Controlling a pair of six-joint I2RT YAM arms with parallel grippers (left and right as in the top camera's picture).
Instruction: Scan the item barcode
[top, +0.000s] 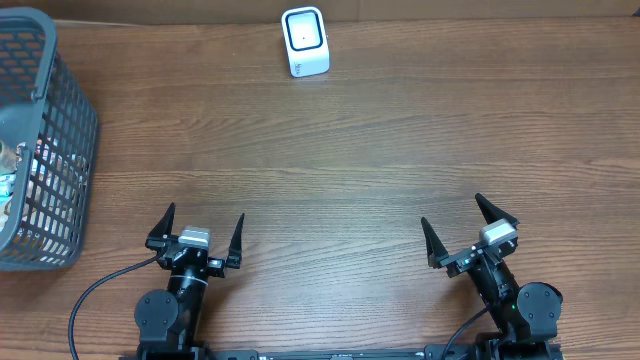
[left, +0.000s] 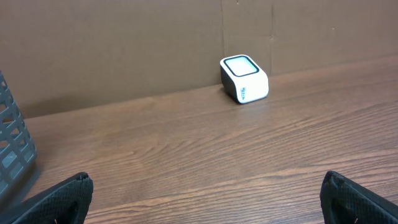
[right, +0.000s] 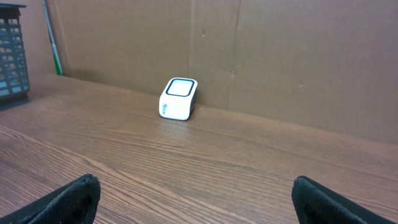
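While both grippers, left (top: 202, 216) and right (top: 452, 212), are opened wide and empty, the item (top: 10, 160) is seen on the table top at the far edge, well right of the basket (top: 65, 130).

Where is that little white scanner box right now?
In the overhead view the white barcode scanner stands at the far edge of the table, just left of centre, well right of the grey basket.

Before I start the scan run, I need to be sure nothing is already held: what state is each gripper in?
Left gripper: open, holding nothing.
Right gripper: open, holding nothing.
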